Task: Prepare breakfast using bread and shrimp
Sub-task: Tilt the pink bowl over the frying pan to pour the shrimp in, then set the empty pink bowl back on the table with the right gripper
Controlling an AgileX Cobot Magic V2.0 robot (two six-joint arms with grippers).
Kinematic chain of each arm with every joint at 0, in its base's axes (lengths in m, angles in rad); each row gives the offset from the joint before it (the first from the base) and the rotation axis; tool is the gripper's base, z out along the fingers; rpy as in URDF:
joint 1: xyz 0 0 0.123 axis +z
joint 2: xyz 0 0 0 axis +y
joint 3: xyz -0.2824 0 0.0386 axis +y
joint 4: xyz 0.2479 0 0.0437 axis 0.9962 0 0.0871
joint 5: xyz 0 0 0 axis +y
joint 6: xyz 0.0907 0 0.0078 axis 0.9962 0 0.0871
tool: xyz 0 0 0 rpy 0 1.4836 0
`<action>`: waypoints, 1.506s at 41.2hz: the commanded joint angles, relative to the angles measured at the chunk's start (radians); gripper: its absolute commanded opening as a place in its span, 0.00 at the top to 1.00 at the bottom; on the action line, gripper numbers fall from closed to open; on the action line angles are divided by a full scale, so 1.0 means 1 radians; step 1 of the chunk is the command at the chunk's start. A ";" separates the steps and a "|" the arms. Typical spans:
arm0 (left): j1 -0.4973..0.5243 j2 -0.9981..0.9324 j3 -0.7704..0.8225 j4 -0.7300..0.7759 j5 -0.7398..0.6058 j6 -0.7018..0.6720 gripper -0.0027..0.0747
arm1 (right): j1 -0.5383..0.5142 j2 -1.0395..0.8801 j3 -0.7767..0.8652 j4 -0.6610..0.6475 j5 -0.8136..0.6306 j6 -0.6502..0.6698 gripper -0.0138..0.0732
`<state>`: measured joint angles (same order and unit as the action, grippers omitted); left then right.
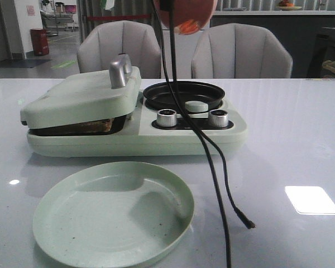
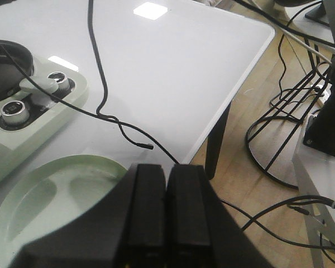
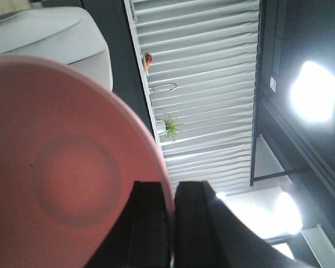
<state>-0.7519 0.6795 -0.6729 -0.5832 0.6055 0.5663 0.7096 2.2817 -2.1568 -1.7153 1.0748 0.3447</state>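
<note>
Green plate (image 1: 113, 215) sat empty at the bench (image 1: 301, 134) front edge, nearest cam. Behind it, breakfast maker (image 1: 134, 117): lid down on bread (image 1: 89, 125), crust just visible; round pan (image 1: 183, 95) empty. R tool (image 3: 171, 223) clamped on rim of pink plate (image 1: 185, 12), tipped high above the pan, shrimp (image 1: 188, 25) showing at its lower edge. L tool (image 2: 166, 209) closed, gripping nothing, over green plate. Looked like shrimp-pour step; next needs more tilt, aimed into pan.

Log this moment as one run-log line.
right gripper: shut on pink plate, tilted above pan | shrimp: on plate | left gripper: shut, empty | bread: under lid
</note>
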 commanded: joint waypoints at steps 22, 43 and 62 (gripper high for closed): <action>-0.005 0.000 -0.028 -0.027 -0.052 0.001 0.84 | -0.002 -0.053 -0.034 -0.091 0.068 0.024 0.82; -0.005 0.000 -0.028 0.019 -0.052 0.001 0.84 | -0.214 -0.500 0.166 0.909 0.029 -0.032 0.82; -0.005 0.000 -0.028 0.046 -0.052 0.001 0.84 | -0.634 -0.949 0.940 1.656 -0.152 -0.338 0.82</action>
<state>-0.7519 0.6795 -0.6729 -0.5163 0.6175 0.5663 0.1481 1.4121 -1.2740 -0.2070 0.9958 0.1128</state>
